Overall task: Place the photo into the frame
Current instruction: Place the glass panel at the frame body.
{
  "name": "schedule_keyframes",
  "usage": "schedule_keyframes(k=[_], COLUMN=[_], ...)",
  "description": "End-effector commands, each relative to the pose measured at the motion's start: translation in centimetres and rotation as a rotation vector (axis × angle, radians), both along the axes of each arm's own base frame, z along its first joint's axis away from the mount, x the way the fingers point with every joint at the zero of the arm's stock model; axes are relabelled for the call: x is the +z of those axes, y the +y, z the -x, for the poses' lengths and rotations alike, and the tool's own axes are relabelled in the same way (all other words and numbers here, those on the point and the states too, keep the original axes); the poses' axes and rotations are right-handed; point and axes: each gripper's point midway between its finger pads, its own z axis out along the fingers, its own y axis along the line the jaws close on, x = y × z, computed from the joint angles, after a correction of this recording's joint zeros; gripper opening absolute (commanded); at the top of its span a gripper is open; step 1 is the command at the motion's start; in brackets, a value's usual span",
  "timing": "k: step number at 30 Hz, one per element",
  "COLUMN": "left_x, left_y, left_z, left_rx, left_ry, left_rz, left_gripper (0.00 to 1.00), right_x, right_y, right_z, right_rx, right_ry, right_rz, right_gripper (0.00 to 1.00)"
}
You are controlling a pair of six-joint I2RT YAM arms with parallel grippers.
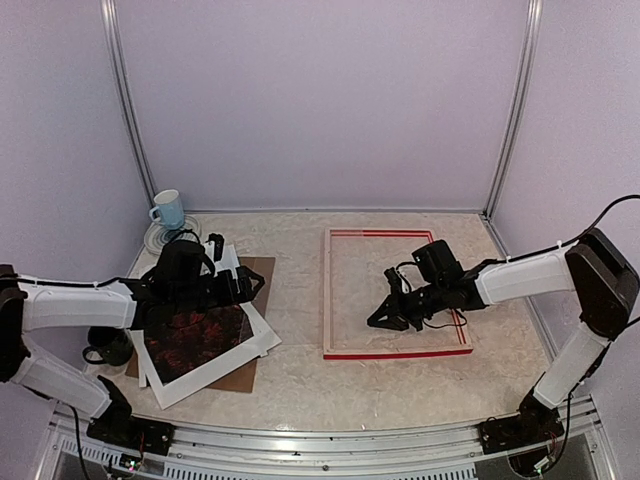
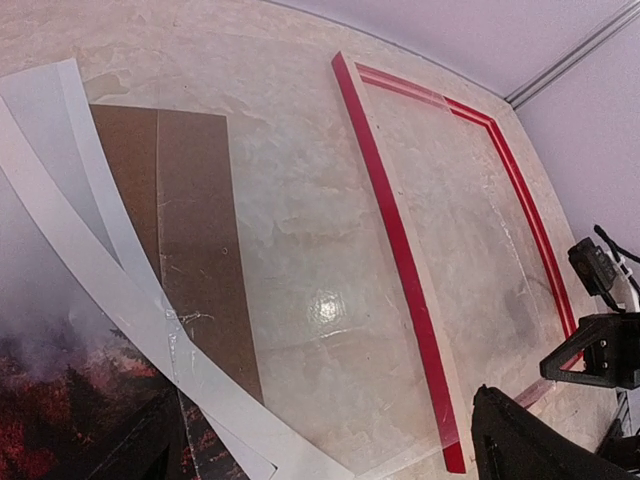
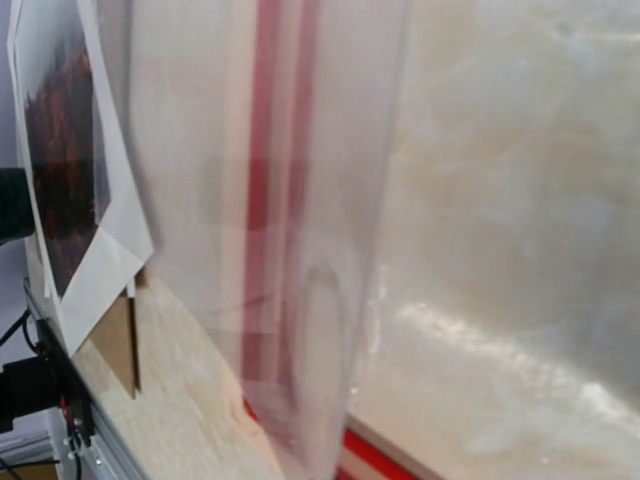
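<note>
Your photo lies face up at the left of the table, dark red landscape showing. It sits under a white mat, on a brown board; the whole stack is skewed. The frame lies flat to the right, well apart from the stack, with its red edges showing and bare table inside its bars, so the photo is not in it. Your left gripper is above the far right part of the stack with its jaws spread wide. In its wrist view the two dark fingers stand at the bottom corners, and on the left are the photo's misty sky, the mat's white strips and the board. Your right gripper reaches in over the inside of the frame, near its lower right, pointing down and to the left, and its jaws are together. A clear sheet stands close before its wrist camera, and the red bars show blurred through it. The fingers themselves are out of that view, so you cannot tell whether they pinch the sheet. A pale blue mug stands at the far left corner, behind the stack.
</note>
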Motion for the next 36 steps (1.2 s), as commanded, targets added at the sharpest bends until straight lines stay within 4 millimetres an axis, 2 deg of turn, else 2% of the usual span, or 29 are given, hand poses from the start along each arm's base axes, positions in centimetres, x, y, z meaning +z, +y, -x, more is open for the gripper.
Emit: schedule_keyframes(k=[1, 17, 19, 24, 29, 32, 36], left_x=[1.1, -0.6, -0.7, -1.2, -1.7, -1.6, -1.5], left_y=[-0.9, -2.1, -2.7, -3.1, -2.8, -2.6, -2.8], left_z=[-1.3, -4.6, -4.7, -4.9, -4.7, -4.6, -4.7], left_rx=[-0.016, 0.023, 0.000, -0.009, -0.006, -0.003, -0.015], left_ry=[-0.035, 0.000, 0.005, 0.019, 0.021, 0.012, 0.001], left_rz=[0.014, 0.023, 0.035, 0.046, 0.026, 0.024, 0.029], left_gripper=[0.99, 0.99, 0.99, 0.99, 0.99, 0.99, 0.99], right_x=[-0.5, -2.4, -2.8, -2.8, -2.9, -2.1, -0.7], right_y=[-1.0, -3.9, -4.3, -4.7, -5.7, -5.9, -5.1], right_z=[-0.1, 1.0, 0.9, -0.1, -0.9, -1.9, -4.3], right_rx=[-0.006, -0.004, -0.007, -0.024, -0.025, -0.037, -0.049], right_ry=[-0.027, -0.009, -0.013, -0.050, -0.081, -0.120, -0.152], right_rz=[0.025, 0.136, 0.158, 0.204, 0.296, 0.321, 0.272], right_gripper=[0.00, 0.00, 0.05, 0.27, 0.40, 0.48, 0.58])
